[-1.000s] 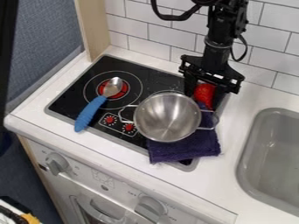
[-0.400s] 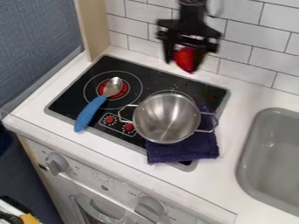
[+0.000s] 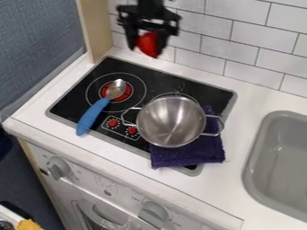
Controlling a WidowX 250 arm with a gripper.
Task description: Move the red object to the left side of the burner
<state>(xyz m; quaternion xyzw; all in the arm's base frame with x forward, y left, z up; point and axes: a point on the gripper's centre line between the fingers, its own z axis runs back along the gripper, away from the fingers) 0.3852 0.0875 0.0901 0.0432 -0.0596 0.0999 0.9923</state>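
Red object (image 3: 148, 44) hangs above counter (image 3: 231, 184), before tiled wall (image 3: 210, 29).

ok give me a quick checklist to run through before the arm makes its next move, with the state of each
1. Red object held by the gripper: ok, it is between the fingers.
2. Red object lifted off the stove: ok, it hangs up by the tiled wall.
3. Left burner free of other things: not ok, the spoon lies across it.
4. Pot away from the left burner: ok, it stands to the right, partly over the purple cloth.
5. Red object set down left of the burner: not ok, it is in the air.
6. Exact height above the stove: cannot tell from this single view.
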